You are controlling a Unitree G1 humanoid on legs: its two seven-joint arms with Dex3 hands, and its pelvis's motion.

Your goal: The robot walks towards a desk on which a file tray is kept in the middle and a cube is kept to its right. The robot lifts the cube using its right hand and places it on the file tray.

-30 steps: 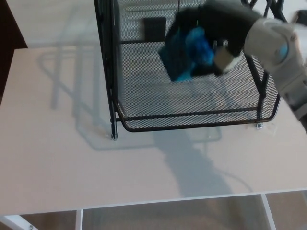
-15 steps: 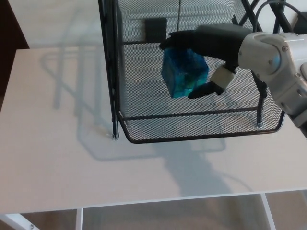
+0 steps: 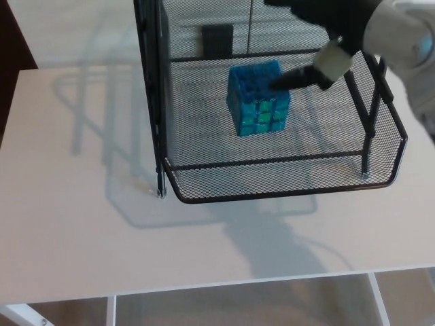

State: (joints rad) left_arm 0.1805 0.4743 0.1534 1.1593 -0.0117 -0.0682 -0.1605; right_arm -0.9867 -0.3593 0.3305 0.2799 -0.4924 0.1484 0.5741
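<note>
The blue cube (image 3: 258, 98) rests on the bottom mesh of the black wire file tray (image 3: 272, 193), near its middle. My right hand (image 3: 329, 30) hovers above and to the right of the cube, open, with nothing in it. One black finger (image 3: 296, 77) points down to the cube's upper right edge; whether it touches is unclear. The grey forearm leaves the picture at the top right. My left hand does not show.
The tray stands on a white desk (image 3: 102, 231) whose front edge runs along the bottom. Black upright posts (image 3: 161, 102) rise at the tray's left side. A small dark rectangle (image 3: 219, 41) shows behind the back mesh.
The right hand carried the cube over the tray, let it go and drew back up to the right. The cube now sits on the mesh.
</note>
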